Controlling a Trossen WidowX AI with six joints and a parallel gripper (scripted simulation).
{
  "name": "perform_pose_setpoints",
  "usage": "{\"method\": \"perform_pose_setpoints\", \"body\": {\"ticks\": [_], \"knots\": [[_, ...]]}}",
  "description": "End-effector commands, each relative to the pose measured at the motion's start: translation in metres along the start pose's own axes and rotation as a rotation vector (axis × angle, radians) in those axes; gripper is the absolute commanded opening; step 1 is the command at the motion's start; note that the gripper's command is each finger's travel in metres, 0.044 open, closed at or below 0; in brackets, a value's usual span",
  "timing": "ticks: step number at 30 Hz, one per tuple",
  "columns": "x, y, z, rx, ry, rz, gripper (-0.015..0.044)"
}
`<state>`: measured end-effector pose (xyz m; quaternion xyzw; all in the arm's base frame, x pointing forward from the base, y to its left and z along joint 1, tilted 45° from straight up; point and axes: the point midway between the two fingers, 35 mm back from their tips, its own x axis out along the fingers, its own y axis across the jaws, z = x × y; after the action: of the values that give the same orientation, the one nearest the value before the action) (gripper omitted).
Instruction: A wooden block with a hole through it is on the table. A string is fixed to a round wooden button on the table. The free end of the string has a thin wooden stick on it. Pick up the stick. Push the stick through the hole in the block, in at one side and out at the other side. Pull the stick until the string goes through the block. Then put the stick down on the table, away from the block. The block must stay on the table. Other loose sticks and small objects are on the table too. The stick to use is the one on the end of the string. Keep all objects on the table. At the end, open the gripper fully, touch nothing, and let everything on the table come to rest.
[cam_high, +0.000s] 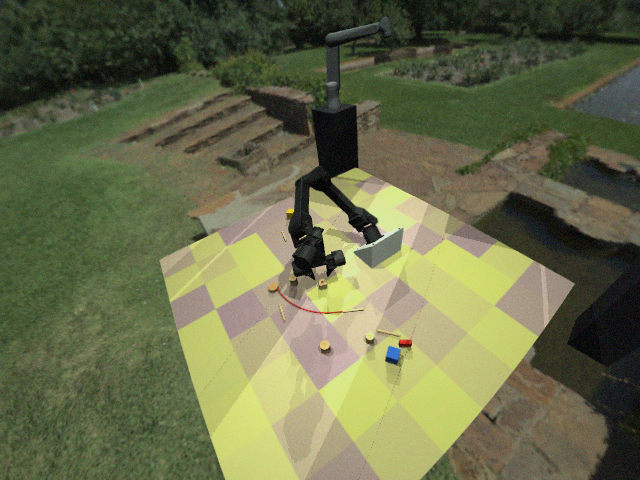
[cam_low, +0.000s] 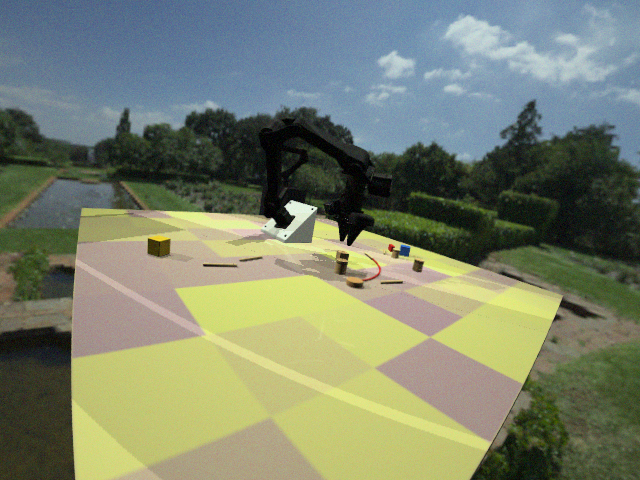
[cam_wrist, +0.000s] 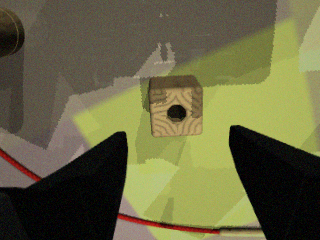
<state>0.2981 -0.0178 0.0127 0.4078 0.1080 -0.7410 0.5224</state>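
The wooden block (cam_high: 323, 283) (cam_low: 341, 255) (cam_wrist: 175, 112) stands on the table, a dark round hole in its face toward the wrist camera. My gripper (cam_high: 321, 276) (cam_low: 346, 243) (cam_wrist: 178, 137) is partly open and empty, above the table near the block. The round button (cam_high: 272, 287) (cam_low: 354, 282) lies on the table. The red string (cam_high: 305, 308) (cam_low: 379, 269) (cam_wrist: 165, 227) curves from it past the block, outside the hole. The pale stick (cam_high: 353, 310) (cam_wrist: 242, 232) on its end lies on the table; a fingertip partly covers it in the wrist view.
A wooden cylinder (cam_high: 293, 279) (cam_low: 340, 266) (cam_wrist: 7, 32) stands beside the block. A pale wedge (cam_high: 385, 250) (cam_low: 305, 227) is behind, with a dark arm part against it. Loose sticks (cam_high: 281, 312) (cam_high: 388, 333), a blue cube (cam_high: 392, 354), a red piece (cam_high: 405, 343) and a yellow cube (cam_low: 158, 245) lie around.
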Motion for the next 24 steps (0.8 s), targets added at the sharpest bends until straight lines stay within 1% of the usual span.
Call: {"method": "perform_pose_setpoints", "body": {"ticks": [1,24], "knots": [[0.007,0.0,0.0,-0.004,-0.004,0.001,0.0236],[0.04,-0.001,0.002,-0.004,-0.007,0.002,0.0236]]}}
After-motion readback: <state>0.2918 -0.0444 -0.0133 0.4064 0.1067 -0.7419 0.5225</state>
